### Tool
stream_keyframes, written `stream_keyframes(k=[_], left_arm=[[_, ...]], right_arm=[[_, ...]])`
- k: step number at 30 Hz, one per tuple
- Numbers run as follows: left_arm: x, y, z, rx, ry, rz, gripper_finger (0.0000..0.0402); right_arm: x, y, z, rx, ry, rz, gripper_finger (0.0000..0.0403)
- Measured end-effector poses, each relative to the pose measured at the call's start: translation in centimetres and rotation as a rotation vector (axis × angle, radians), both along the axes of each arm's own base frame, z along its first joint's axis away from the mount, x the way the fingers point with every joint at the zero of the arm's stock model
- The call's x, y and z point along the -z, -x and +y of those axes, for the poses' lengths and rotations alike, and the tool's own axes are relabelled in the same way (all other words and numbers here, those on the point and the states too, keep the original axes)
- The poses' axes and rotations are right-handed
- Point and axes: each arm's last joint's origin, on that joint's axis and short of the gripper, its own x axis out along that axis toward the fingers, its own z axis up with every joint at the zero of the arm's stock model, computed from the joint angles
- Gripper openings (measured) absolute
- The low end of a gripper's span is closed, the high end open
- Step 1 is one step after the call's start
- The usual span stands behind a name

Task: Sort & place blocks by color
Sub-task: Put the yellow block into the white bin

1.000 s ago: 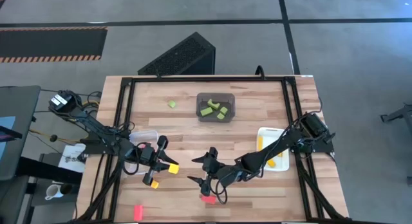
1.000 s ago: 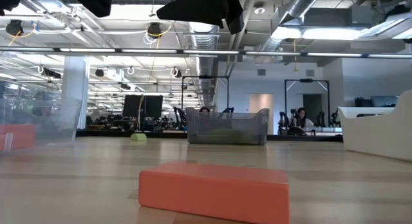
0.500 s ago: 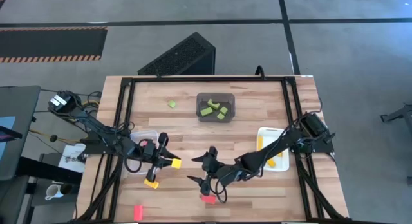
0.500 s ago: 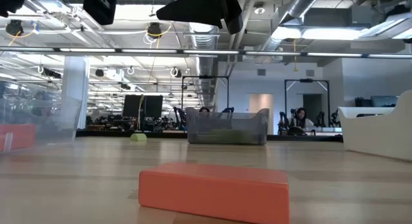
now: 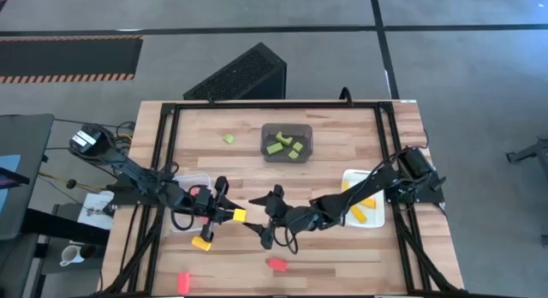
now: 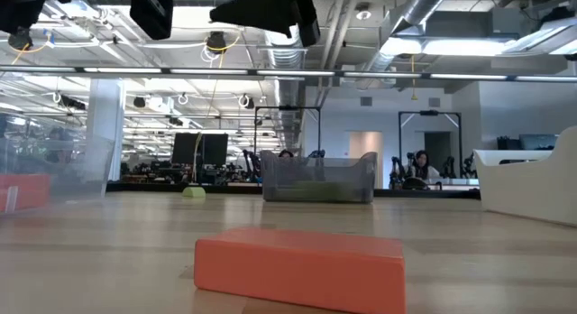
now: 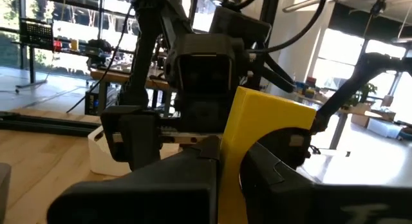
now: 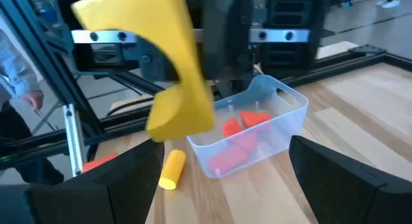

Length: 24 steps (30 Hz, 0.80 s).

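I find no legible brand or writing in any view.

Left hand (image 5: 229, 214): clamped tight on a yellow arch block (image 5: 237, 216), smooth and matte, with a curved cut-out on one face. It is held above the table (image 5: 334, 140), toward the near left.

Right hand (image 5: 266, 219): fingers spread wide, holding nothing, directly facing the left hand with the arch just short of its fingertips.

Remaining blocks:
- A yellow cylinder (image 5: 201, 243) lies on the table near the left hand.
- A flat red bar (image 5: 276, 264) and a second red block (image 5: 183, 282) lie near the front edge.
- One green block (image 5: 229, 139) lies loose toward the far side.

Bins: a clear bin (image 8: 257, 130) holds red blocks, a dark grey bin (image 5: 287, 142) holds green ones, a white bin (image 5: 366, 204) holds yellow ones.

The table is pale butcher-block wood inside a black frame. Behind it I see an open workshop with exposed ceiling ducts.
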Motion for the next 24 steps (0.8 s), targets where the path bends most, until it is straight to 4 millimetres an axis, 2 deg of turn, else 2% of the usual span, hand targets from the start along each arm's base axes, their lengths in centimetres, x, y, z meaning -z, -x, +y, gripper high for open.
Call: stream_keyframes(k=[14, 18, 24], left_arm=[[0.3, -2.4, -0.6, 0.022, -0.003, 0.026, 0.0008], [0.3, -2.4, -0.6, 0.021, -0.002, 0.026, 0.0008], [0.4, -2.4, -0.5, 0.014, 0.001, 0.03, 0.0008]], right_arm=[[-0.3, -0.1, 0.1, -0.027, 0.016, -0.02, 0.0354], [-0.3, -0.1, 0.1, -0.028, 0.016, -0.021, 0.033], [-0.3, 0.0, 0.1, -0.033, 0.017, -0.021, 0.0267]])
